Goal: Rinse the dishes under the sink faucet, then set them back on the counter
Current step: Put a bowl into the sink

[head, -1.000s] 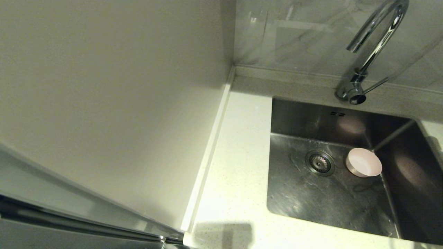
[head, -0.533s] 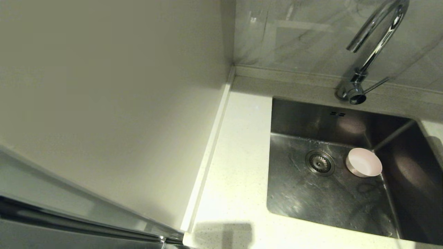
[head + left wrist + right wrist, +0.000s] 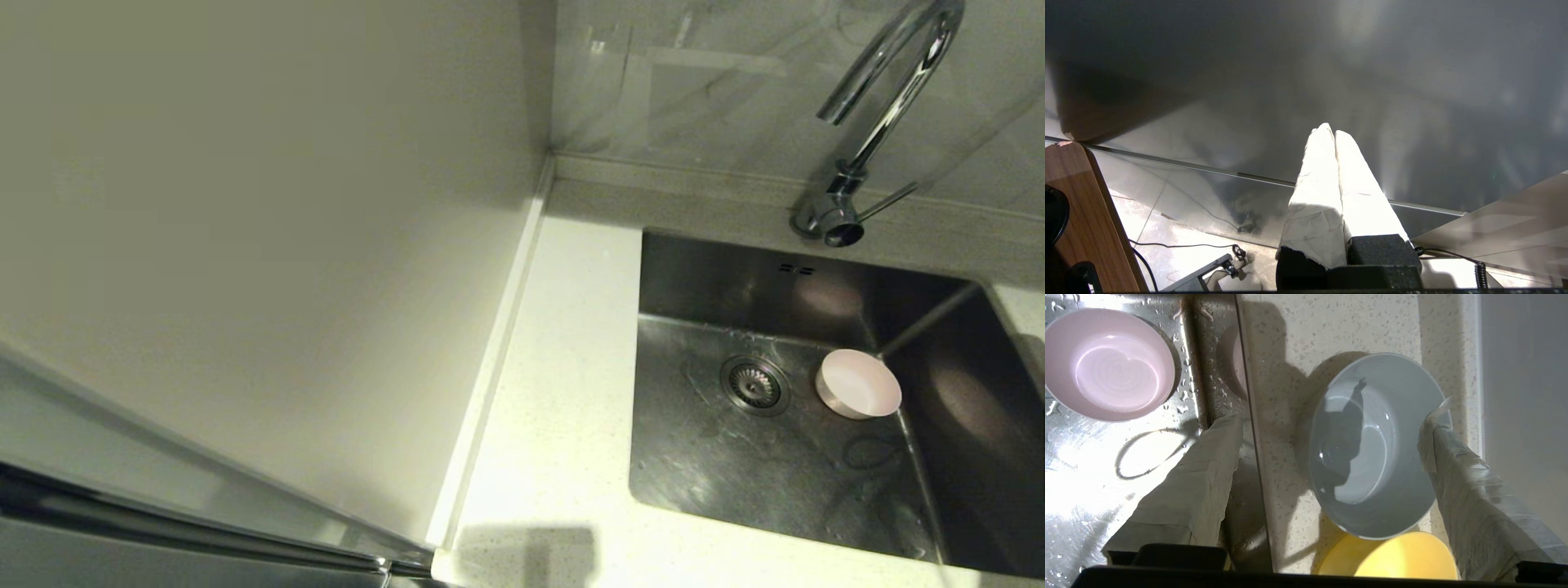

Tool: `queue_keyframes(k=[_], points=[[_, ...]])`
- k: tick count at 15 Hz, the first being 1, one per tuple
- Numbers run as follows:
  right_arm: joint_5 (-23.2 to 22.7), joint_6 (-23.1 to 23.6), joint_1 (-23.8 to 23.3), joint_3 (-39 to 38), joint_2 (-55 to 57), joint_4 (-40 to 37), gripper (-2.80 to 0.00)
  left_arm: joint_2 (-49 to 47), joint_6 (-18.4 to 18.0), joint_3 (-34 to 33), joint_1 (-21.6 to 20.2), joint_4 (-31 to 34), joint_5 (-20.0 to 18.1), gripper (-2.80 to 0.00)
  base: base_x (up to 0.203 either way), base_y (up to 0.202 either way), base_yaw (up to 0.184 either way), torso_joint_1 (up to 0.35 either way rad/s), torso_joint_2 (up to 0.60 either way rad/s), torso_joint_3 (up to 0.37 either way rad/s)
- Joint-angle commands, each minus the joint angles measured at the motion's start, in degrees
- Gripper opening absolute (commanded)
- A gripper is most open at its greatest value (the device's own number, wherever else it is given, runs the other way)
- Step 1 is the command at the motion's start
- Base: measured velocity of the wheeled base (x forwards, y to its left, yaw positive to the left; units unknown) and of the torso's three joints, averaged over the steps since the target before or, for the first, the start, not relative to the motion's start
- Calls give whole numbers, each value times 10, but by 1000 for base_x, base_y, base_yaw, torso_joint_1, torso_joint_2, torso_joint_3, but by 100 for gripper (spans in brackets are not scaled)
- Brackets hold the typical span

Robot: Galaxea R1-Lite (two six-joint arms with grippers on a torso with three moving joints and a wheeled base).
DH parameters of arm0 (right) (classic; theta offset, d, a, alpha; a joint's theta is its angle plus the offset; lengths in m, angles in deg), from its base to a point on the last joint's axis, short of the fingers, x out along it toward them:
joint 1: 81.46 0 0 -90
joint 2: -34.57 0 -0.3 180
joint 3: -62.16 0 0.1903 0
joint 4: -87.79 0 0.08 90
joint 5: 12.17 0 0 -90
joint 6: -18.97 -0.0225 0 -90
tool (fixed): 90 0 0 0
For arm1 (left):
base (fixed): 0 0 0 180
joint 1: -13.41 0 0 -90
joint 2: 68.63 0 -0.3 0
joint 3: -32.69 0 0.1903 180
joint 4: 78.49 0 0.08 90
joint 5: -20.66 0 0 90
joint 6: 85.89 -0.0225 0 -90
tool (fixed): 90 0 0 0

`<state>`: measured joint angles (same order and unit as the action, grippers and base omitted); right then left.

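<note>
A pale pink bowl [image 3: 859, 384] stands upright in the sink [image 3: 735, 474], right of the drain [image 3: 754, 385] and below the chrome faucet [image 3: 890, 90]. In the right wrist view the pink bowl [image 3: 1110, 363] holds a little water. A grey bowl [image 3: 1372, 457] stands on the speckled counter [image 3: 1290, 355] and overlaps the rim of a yellow bowl [image 3: 1396, 555]. My right gripper [image 3: 1333, 416] is open above them: one finger hangs over the sink's edge, the other touches the grey bowl's far rim. My left gripper [image 3: 1331, 130] is shut, empty and parked away from the sink.
A plain white upright panel [image 3: 245, 245] borders the counter [image 3: 563, 392] on the left. A tiled wall stands behind the faucet, whose thin lever [image 3: 888, 200] points right. Another pale wall [image 3: 1523, 375] runs close behind the grey bowl. Water drops lie on the sink floor.
The pink bowl, faucet and lever have not moved. A dark shadow on the counter at the sink's right rim has faded and shifted toward the right edge.
</note>
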<state>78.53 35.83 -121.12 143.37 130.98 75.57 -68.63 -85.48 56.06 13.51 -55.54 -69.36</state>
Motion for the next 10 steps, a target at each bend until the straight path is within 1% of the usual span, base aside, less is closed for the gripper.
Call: queue_keyframes(k=[1, 6, 9, 10], points=[[2, 1, 0, 0, 11, 1, 0, 0, 0, -2, 0, 0, 0, -280, 0, 0, 0, 0, 0, 0], [4, 2, 0, 11, 60, 3, 0, 0, 0, -2, 0, 0, 0, -280, 0, 0, 0, 0, 0, 0], [15, 1, -1, 30, 85, 3, 0, 0, 0, -2, 0, 0, 0, -280, 0, 0, 0, 0, 0, 0], [13, -1, -1, 34, 85, 3, -280, 0, 0, -2, 0, 0, 0, -280, 0, 0, 0, 0, 0, 0]])
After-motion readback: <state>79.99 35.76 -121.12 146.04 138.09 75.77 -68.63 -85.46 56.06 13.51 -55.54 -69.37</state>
